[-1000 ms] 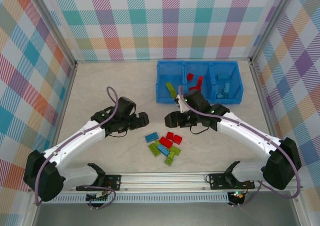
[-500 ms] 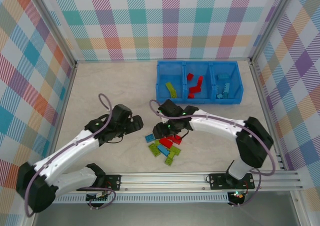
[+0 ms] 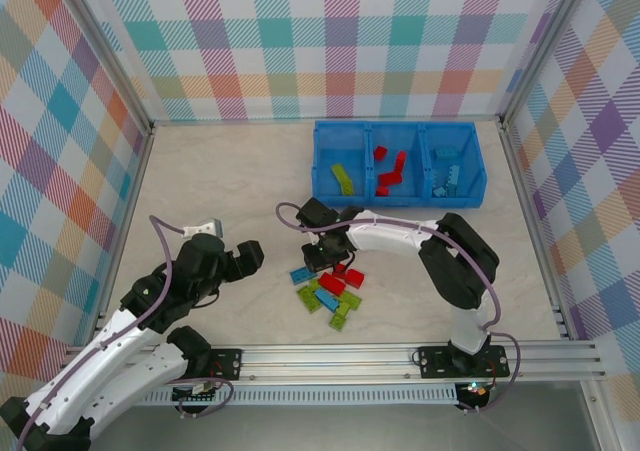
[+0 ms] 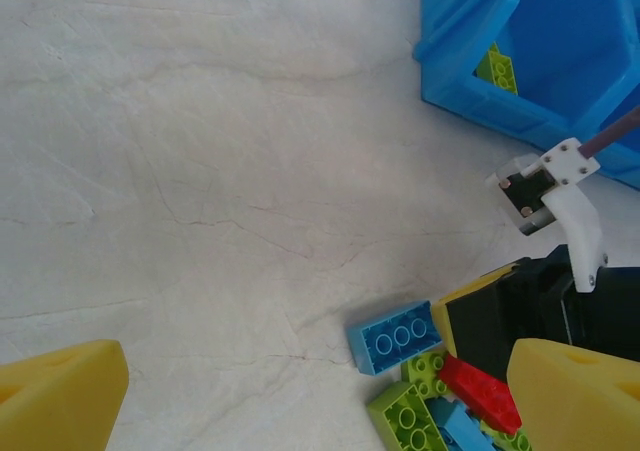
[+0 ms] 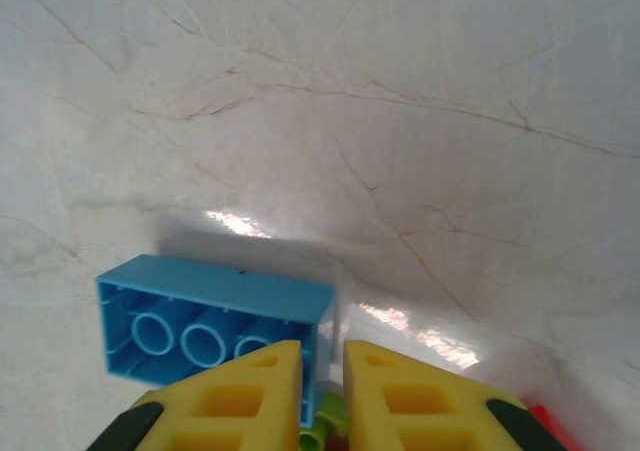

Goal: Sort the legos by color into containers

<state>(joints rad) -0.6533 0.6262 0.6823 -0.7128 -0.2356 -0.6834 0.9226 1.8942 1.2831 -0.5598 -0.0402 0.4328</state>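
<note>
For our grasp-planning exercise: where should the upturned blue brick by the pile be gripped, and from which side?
Probably the blue brick's two long walls, from above: it lies flat, hollow side up, bare table beyond, though a green brick crowds its near side.

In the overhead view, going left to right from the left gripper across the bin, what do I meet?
Left gripper → lime green lego, left compartment → red legos, middle compartment → blue legos, right compartment.
</note>
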